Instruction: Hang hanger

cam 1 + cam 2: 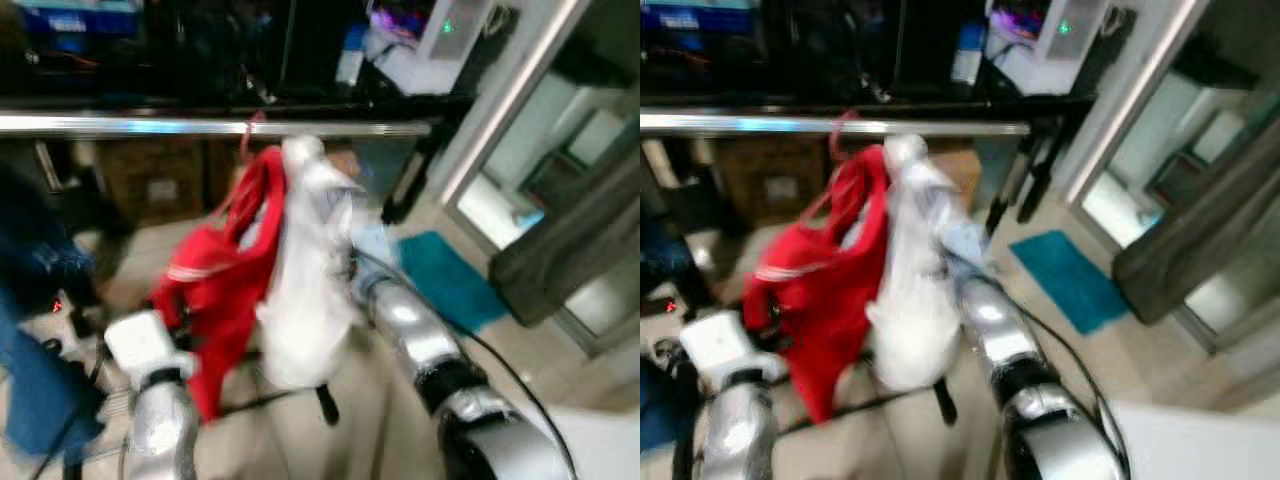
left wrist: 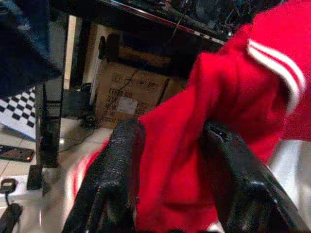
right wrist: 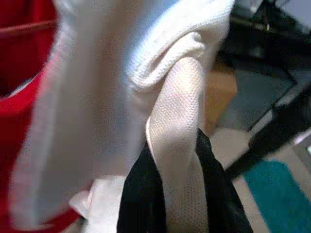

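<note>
A long silver rail (image 1: 200, 126) runs across the upper part of the head views, with dark shelves and a cardboard box (image 2: 131, 94) behind it and pale floor below. A teal mat (image 1: 445, 275) lies on the floor to the right, near a grey curtain (image 1: 570, 240).

From the rail hangs one garment, and the right claw holds up another, side by side and touching. The red garment (image 1: 225, 270) with white stripes is on the left, and the thin red hook of its hanger (image 1: 247, 135) appears to sit at the rail; blur keeps me from telling whether it is fully over. The white garment (image 1: 305, 280) hangs just to its right, bunched and twisted.

The left claw (image 2: 170, 160) has its two black fingers either side of a fold of the red garment, spread wide open. The right claw (image 3: 175, 194) is pressed onto a twisted roll of the white garment, the fingers closed around it.

By my judgement the hanging step is still under way: the white garment is not yet hooked on the rail and only the right arm holds cloth. The next move calls for getting the white garment's hook securely over the rail, then spreading the right claw gently so the fabric slips free without dragging the hanger off.
</note>
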You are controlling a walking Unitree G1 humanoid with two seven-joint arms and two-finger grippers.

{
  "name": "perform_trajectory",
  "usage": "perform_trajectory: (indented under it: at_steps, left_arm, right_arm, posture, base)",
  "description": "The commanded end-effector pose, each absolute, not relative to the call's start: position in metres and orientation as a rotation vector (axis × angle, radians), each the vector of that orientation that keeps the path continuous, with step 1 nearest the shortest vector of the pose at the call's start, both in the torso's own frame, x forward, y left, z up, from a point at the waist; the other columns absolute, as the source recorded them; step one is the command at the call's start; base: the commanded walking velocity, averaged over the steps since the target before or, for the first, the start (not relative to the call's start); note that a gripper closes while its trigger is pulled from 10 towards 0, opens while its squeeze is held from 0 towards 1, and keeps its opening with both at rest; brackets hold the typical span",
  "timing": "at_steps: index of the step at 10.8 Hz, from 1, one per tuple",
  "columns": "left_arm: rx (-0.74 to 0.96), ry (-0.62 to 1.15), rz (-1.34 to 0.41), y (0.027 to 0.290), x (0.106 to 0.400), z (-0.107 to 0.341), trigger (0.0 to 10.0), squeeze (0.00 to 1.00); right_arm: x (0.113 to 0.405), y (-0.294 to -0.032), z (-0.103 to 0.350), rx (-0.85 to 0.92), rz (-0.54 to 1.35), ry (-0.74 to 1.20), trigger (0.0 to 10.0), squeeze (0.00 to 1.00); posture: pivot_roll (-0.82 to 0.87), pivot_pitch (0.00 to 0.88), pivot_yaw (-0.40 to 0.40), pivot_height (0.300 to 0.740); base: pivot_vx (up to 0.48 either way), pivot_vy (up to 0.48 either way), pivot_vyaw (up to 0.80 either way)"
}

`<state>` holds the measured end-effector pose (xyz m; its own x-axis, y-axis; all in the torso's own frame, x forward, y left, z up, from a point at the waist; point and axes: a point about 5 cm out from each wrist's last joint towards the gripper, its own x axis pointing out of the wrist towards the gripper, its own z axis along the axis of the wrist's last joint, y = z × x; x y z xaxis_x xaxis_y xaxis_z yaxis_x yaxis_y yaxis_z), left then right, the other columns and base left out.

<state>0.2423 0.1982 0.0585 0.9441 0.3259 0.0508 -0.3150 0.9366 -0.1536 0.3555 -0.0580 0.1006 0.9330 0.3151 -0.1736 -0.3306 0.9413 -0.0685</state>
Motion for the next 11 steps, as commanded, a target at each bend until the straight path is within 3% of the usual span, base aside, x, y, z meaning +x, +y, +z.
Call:
perform_trajectory:
  at_steps: [1, 2, 6, 11]
  left_arm:
    - [-0.168, -0.067, 0.295, 0.184, 0.244, 0.058, 10.0, 0.00]
    - [-0.170, -0.061, 0.295, 0.184, 0.244, 0.057, 10.0, 0.00]
    - [-0.182, -0.049, 0.249, 0.178, 0.243, 0.056, 10.0, 0.00]
    - [-0.147, -0.043, 0.206, 0.175, 0.246, 0.058, 10.0, 0.00]
  right_arm:
    - [0.361, -0.078, 0.104, -0.106, 0.267, 0.148, 10.0, 0.00]
    - [0.364, -0.076, 0.112, -0.099, 0.250, 0.128, 10.0, 0.00]
    - [0.365, -0.085, 0.114, -0.114, 0.216, 0.113, 10.0, 0.00]
    - [0.373, -0.065, 0.144, -0.168, 0.378, 0.087, 10.0, 0.00]
  posture:
    - [0.24, 0.061, -0.187, 0.740]
    - [0.24, 0.061, -0.187, 0.740]
    - [0.25, 0.063, -0.184, 0.740]
    - [0.25, 0.061, -0.181, 0.740]
  base:
    - [0.461, 0.000, 0.00]
    - [0.442, 0.000, 0.00]
    - [0.000, 0.000, 0.00]
    - [0.000, 0.000, 0.00]
